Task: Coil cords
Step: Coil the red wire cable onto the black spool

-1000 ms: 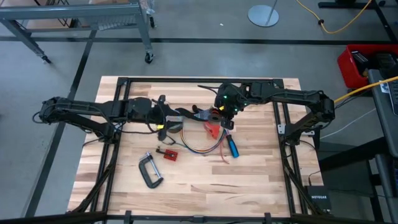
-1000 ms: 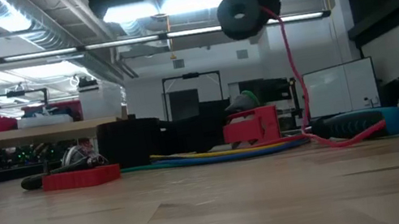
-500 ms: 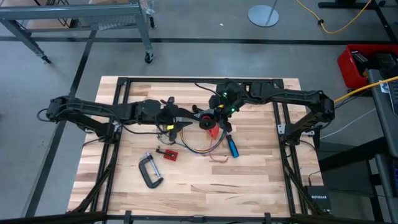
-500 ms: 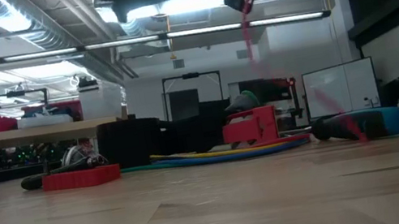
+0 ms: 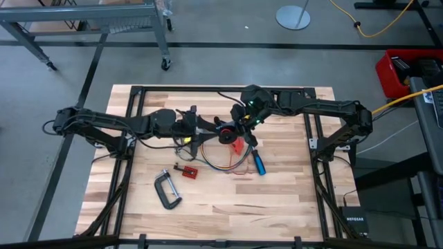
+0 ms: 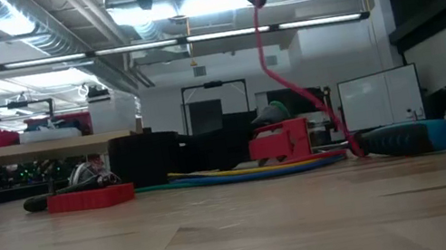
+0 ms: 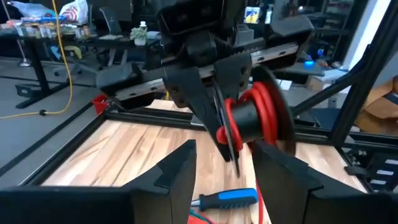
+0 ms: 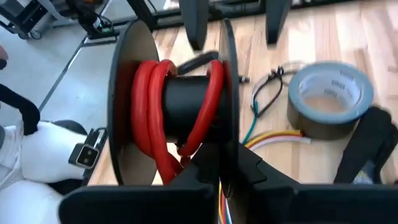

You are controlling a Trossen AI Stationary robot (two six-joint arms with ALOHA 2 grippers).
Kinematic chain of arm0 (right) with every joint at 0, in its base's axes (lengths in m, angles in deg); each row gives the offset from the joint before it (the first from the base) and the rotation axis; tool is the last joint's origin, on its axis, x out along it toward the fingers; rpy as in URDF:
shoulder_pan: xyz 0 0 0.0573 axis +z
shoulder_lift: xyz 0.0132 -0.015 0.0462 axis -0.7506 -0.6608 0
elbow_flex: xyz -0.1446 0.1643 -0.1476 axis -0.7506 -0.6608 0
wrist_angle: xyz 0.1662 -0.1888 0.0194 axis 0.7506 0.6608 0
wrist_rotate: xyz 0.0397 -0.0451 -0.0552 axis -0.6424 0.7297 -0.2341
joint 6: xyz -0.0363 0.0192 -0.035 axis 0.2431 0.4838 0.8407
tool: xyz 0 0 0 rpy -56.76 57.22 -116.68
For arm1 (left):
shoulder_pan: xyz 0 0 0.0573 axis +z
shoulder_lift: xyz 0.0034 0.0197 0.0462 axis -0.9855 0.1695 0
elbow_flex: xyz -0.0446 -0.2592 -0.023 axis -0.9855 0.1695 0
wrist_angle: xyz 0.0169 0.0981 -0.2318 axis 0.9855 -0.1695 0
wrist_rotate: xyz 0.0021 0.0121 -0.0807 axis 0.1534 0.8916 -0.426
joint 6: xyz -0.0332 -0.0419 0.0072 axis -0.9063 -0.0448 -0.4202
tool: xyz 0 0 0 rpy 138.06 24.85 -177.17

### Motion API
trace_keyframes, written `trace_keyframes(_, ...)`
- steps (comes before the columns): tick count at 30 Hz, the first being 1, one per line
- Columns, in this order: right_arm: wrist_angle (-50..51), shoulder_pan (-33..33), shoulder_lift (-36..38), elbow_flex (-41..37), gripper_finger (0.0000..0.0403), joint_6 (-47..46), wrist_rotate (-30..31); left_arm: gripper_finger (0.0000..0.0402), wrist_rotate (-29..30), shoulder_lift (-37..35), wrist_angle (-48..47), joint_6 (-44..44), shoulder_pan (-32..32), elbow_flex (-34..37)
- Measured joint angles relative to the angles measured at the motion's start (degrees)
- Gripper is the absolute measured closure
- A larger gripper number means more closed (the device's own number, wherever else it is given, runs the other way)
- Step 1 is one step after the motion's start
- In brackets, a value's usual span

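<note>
Two arms meet above the table's middle, over the blue-handled screwdriver (image 5: pixel 258 163), and between them hangs a black spool (image 8: pixel 177 109) with several turns of red cord (image 8: pixel 149 93) on its core. The right gripper (image 5: pixel 243 123) is clamped shut on one flange of the spool. The left gripper (image 5: pixel 208 129) stands just beside the spool with its fingers (image 7: pixel 177 171) partly open, gripping nothing. A second ago the spool hung lower in the low view with the cord trailing slack; now it has risen out of the top and the cord (image 6: pixel 275 79) still hangs slack from it down beside the screwdriver. That suggests winding is under way, with the tail yet to be taken up. Near the screwdriver, the multicoloured cord (image 5: pixel 220 164) lies loose on the table, beside a grey tape roll (image 8: pixel 328 99).
</note>
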State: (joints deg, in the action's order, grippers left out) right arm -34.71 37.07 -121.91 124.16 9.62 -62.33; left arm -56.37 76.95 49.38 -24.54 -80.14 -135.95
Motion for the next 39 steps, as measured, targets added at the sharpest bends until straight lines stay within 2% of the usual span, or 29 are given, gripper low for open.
trace_keyframes(11,-6.97,-0.02,0.00,0.00,0.0394,0.04,0.00,0.0251,0.02,0.06,1.38,0.00,0.41,0.00)
trace_keyframes(21,-7.30,-0.09,0.00,0.02,0.0394,0.02,0.09,0.0251,0.37,0.06,0.74,-3.50,1.86,0.00)
trace_keyframes(28,-7.28,-0.07,0.00,0.02,0.0394,0.02,0.09,0.0253,0.37,0.06,0.83,-1.09,1.99,0.00)
trace_keyframes(31,-7.30,-0.08,0.00,0.02,0.0394,0.02,0.12,0.0275,0.37,0.06,0.85,-1.09,1.97,0.00)
trace_keyframes(39,-7.43,-0.09,-0.02,0.02,0.0394,0.02,0.33,0.0382,-1.22,0.06,1.03,2.13,1.94,0.00)
